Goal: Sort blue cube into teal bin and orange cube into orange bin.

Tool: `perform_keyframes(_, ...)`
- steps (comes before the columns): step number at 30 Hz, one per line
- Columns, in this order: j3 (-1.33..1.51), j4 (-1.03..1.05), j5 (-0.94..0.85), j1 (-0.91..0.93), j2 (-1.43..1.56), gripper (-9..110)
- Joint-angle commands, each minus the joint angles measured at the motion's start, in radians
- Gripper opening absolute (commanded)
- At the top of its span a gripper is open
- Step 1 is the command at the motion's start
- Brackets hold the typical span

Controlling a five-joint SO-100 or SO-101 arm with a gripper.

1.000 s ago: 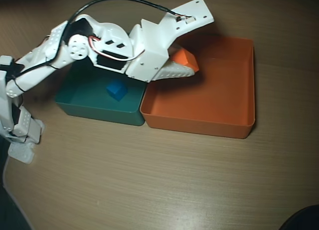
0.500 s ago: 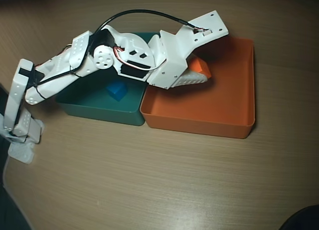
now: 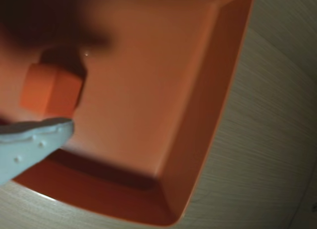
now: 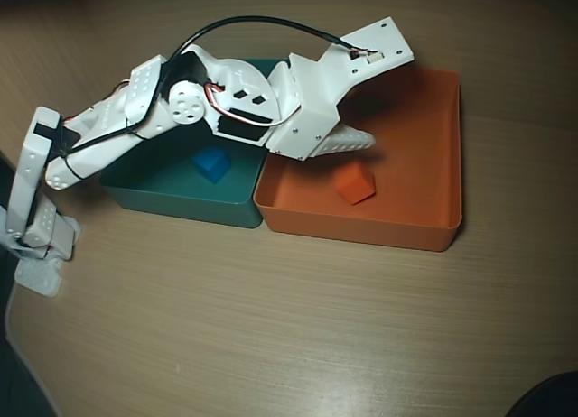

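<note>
The gripper (image 4: pixel 366 133) hangs over the orange bin (image 4: pixel 424 232) with its jaws parted and nothing between them. In the wrist view 1 pale, dimpled finger (image 3: pixel 29 144) enters from the left edge. The orange cube (image 4: pixel 356 183) is small, plain and matte; it lies free on the bin floor, just below the fingertips in the overhead view, tilted on a corner, touching neither finger. The bin is a shallow square of smooth plastic with upright walls. Beside it, touching its left wall, the teal bin (image 4: pixel 181 203) holds the blue cube (image 4: pixel 212 164). Both bins sit on a wood-grain table (image 4: pixel 289 327).
</note>
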Motion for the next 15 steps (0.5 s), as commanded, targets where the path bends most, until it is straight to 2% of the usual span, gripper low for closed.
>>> perform_keyframes(1,-0.084,-0.003,-0.011,0.000,0.034,39)
perform_keyframes(15,-0.084,-0.002,-0.003,0.000,0.034,39)
